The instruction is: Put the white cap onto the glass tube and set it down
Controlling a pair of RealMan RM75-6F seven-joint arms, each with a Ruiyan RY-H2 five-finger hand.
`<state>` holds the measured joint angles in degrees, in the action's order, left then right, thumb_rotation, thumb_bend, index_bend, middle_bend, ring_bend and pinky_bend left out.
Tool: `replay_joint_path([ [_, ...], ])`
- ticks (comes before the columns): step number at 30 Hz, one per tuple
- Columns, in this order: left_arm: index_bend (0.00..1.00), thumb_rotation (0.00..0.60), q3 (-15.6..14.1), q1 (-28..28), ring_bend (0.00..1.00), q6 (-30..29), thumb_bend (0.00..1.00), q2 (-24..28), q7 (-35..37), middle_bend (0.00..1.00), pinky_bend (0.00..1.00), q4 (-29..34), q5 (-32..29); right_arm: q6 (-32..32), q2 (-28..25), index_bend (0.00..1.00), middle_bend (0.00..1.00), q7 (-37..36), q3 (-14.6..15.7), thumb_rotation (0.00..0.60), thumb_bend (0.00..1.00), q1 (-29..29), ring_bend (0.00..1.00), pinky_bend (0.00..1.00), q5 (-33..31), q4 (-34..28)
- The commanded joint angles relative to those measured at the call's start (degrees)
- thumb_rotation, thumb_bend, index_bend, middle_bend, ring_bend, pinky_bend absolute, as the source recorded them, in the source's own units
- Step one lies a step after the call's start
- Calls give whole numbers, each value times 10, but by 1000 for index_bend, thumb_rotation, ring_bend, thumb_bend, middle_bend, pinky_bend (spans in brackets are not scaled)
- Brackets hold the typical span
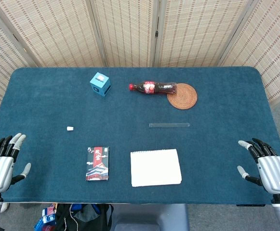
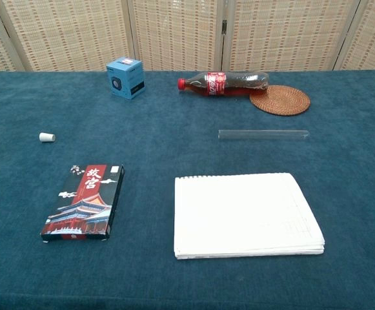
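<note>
Both hands idle, fingers spread: left hand should pinch white cap, right hand lift glass tube level.

The table was covered in deep teal cloth of one even colour. In the upper left of the head view stood a light blue box with a dark round mark on its side. At upper centre lay a cola bottle, dark brown with a red cap and red label, its base on a reddish-brown woven coaster. The glass tube was clear, and the cap at left was white. Toward the bottom lay a black and red card box showing a palace picture, beside a plain white notepad. Both hands, left and right, were silver with black fingers and pale tips. The screen behind was beige weave.
</note>
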<state>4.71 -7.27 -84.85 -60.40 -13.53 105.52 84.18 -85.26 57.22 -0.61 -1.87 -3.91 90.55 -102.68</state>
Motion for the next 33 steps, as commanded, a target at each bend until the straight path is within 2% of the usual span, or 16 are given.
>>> replay_joint_path([
  [1, 57, 600, 0, 0, 0, -1, 330, -1, 0, 0, 0, -1, 0, 1, 0, 208, 248, -3, 1, 600, 268, -1, 125, 176, 4, 0],
  [18, 59, 600, -3, -4, 0, 3, 330, 2, 4, 0, 0, -4, 6, -14, -3, 211, 253, -9, 4, 600, 268, 5, 137, 177, 15, -5],
  [27, 66, 600, -1, -6, 0, 3, 330, 1, 8, 0, 0, -7, 5, 1, -12, 211, 308, 26, -13, 600, 268, -12, 230, 307, 4, -21],
  [33, 68, 600, 0, -13, 0, 6, 330, 1, 2, 0, 0, -12, 15, 88, -35, 224, 398, 98, -57, 600, 273, -86, 349, 470, -31, -61],
])
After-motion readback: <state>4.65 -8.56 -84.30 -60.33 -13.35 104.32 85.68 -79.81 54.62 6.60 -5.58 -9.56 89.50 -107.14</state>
